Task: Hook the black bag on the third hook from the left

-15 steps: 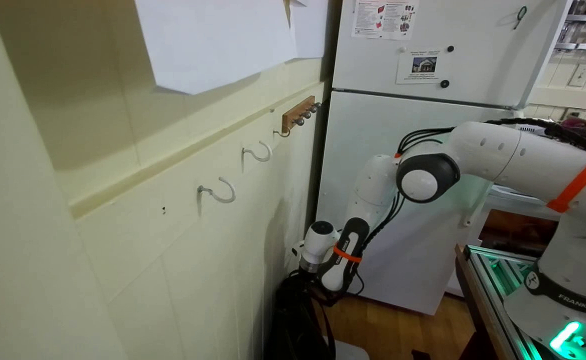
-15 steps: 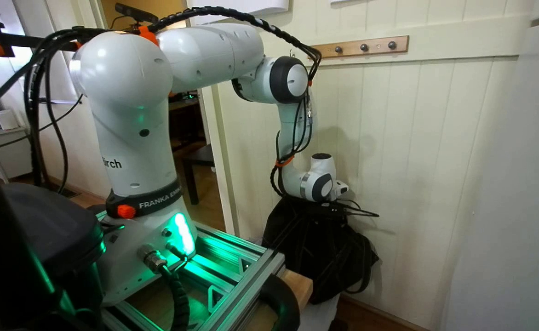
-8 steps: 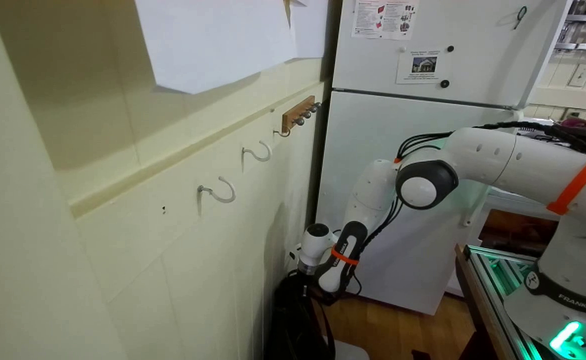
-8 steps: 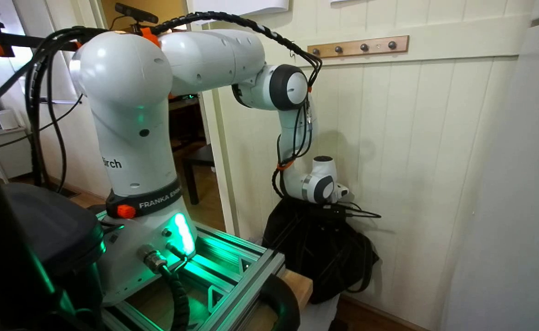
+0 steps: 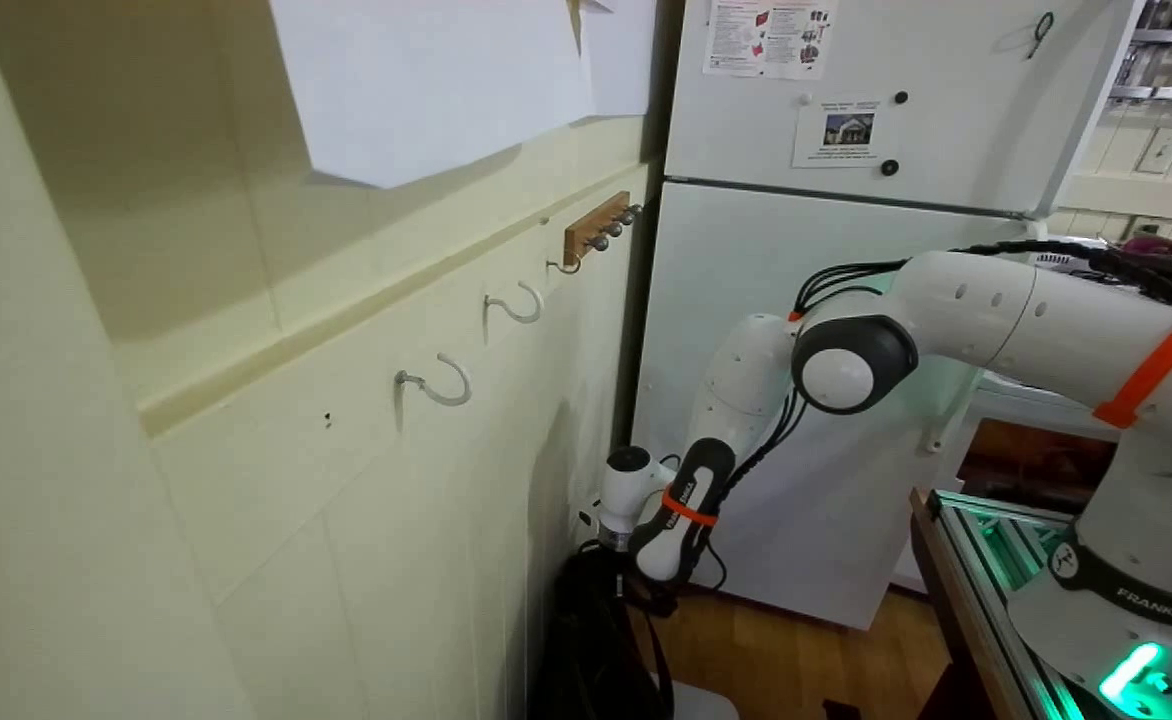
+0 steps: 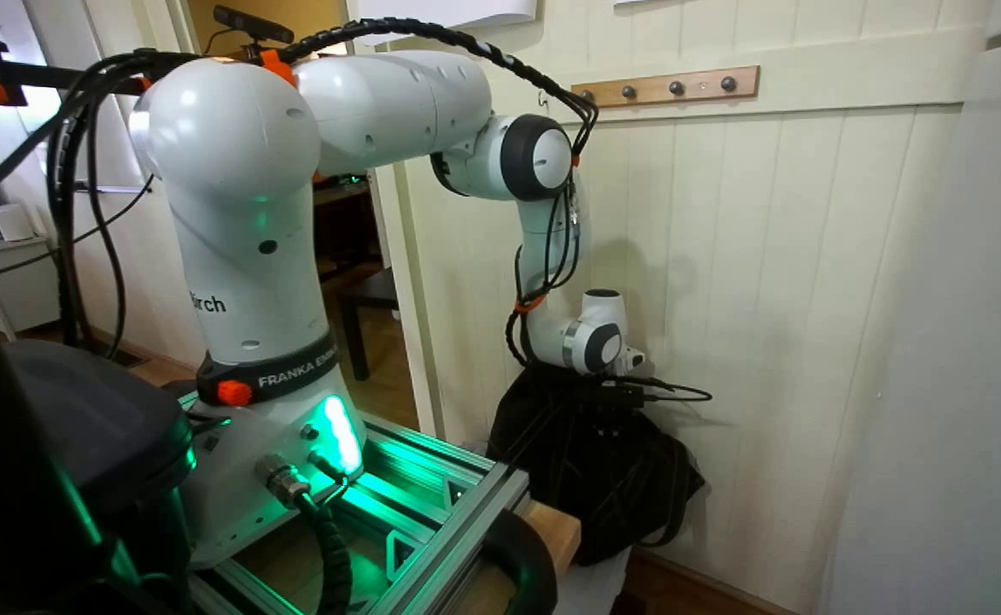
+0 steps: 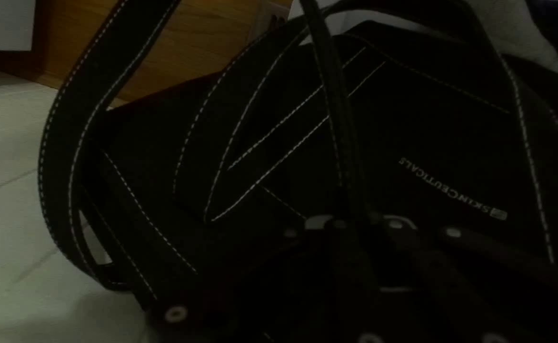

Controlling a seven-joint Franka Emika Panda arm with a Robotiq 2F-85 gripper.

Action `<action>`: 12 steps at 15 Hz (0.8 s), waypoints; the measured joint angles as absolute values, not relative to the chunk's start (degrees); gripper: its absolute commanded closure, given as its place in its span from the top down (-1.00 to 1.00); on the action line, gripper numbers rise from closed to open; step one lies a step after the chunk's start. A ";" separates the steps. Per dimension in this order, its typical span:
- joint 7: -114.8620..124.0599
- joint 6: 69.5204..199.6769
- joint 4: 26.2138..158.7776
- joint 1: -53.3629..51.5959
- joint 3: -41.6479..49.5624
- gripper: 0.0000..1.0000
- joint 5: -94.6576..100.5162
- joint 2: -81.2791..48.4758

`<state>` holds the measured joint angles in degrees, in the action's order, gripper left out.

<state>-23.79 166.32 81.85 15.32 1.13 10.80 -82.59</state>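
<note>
The Robotiq gripper (image 7: 357, 223) is closed on a stitched strap (image 7: 338, 105) of the black bag (image 6: 586, 487) (dim in the wrist view); in an exterior view, the bag is low beside the paneled wall (image 6: 774, 256); above right, the wooden rail (image 6: 652, 91) has its third knob (image 6: 676, 88); far right, the refrigerator (image 6: 936, 325).

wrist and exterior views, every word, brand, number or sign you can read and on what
"SKINCEUTICALS", upside down, on the black bag, wrist view
"FRANKA EM", rest out of sight, on the base collar, both exterior views
"irch", first letter unclear, on the robot's shoulder
Round emblem on that collar: unclear
Wrist link: lettering too small, partly under an orange band
Flyer and house-photo card on the refrigerator: print too small to read
</note>
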 measured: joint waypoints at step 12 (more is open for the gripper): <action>-31.96 158.61 93.57 15.67 0.76 -0.97 14.87 -70.43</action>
